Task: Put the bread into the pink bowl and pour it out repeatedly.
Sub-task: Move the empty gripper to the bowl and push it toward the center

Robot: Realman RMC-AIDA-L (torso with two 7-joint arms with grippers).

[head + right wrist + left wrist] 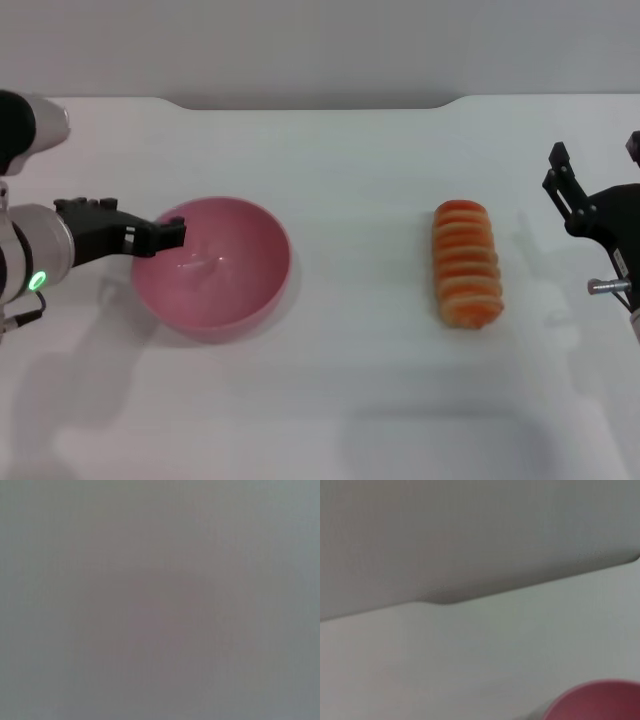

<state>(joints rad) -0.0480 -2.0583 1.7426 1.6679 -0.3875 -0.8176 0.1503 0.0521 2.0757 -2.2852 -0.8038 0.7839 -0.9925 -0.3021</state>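
Two grippers in head view, one per side. Far left: left gripper [178,235] reaching in from L edge, black fingers at near-left rim of the pink bowl [215,262], tips right on/over the rim. Fingers narrow, close together; can't tell if actually pinching the rim or just touching. Green LED lit on the arm body behind it. Pink bowl upright on white table [340,400], left of centre, open side up, nothing but glare inside. Left wrist view: only a sliver of pink bowl [600,700] at frame edge, rest is table [485,645] and grey wall [470,530] behind; own fingers not visible there.

Mid-right: the bread [467,263] lying flat on table, well apart from bowl, long axis running away from robot, orange w/ pale stripes facing up. Not touched by either gripper.

Far right: right gripper [590,190] at R edge of head view, raised off table, beside bread but apart from it. Black fingers spread wide, holding nothing. Small metal pin sticking out below it on the arm. Right wrist view: flat grey blur, nothing identifiable.
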